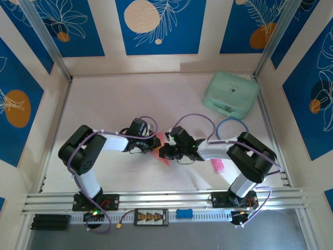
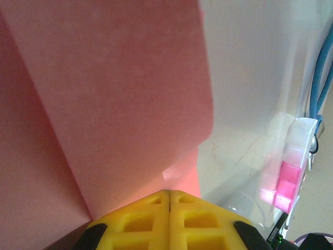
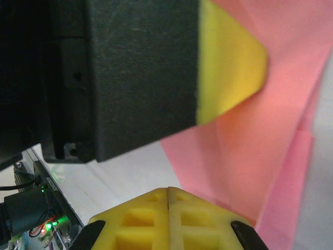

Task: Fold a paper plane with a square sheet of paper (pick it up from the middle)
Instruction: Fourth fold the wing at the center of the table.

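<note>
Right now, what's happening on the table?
Both arms meet mid-table over the pink paper sheet, which is partly folded, with a crease showing. The left gripper and right gripper are both shut, tips right at the paper; whether either pinches it is unclear. The mint-green case sits at the far right, untouched, and a small bright-pink object lies by the right arm.

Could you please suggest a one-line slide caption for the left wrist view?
Left gripper, shut, at the near edge of the creased square sheet of paper, table beyond.
</note>
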Tool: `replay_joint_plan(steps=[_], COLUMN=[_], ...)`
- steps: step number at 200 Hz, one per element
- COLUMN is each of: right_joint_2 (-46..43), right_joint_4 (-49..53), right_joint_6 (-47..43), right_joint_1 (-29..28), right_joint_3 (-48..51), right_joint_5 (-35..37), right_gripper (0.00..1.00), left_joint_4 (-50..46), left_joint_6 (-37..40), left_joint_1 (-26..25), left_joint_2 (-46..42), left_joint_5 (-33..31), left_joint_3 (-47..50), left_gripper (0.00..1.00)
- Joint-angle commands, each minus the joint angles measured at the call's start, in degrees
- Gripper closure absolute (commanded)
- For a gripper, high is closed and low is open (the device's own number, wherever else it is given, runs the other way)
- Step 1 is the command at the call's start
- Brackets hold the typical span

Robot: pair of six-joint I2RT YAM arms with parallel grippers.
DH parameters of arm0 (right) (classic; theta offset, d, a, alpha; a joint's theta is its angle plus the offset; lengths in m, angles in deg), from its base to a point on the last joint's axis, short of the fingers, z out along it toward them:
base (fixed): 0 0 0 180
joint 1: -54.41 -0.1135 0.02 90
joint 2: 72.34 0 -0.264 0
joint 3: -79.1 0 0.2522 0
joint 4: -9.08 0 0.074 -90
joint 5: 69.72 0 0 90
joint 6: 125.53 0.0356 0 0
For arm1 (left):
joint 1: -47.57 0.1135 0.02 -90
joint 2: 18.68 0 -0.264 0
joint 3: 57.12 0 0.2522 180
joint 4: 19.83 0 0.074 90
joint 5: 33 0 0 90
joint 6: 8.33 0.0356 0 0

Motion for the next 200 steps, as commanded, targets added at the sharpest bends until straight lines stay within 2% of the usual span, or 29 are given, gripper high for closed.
replay_joint_plan(steps=[1,61,118,200], right_joint_2=[0.8,1.7,1.8,-1.6], right_joint_4=[3.1,3.7,-0.8,-2.4], right_joint_6=[-1.3,0.2,3.3,5.1], right_joint_1=[-0.5,-0.1,-0.5,-2.0], right_joint_3=[-1.4,1.6,6.4,11.7], right_joint_5=[0.7,1.7,1.7,2.3], right_gripper=[0.95,0.95,0.96,0.95], left_joint_4=[-1.9,-2.4,-2.5,-3.0], left_joint_6=[0.9,1.1,1.1,1.4], left_joint_1=[-0.1,-0.2,-0.2,0.1], left_joint_2=[1.4,0.9,1.4,1.4], left_joint_5=[-1.8,-1.8,-1.9,-2.5], left_joint_3=[0.7,0.5,0.5,0.6], left_gripper=[1.0,1.0,1.0,1.0])
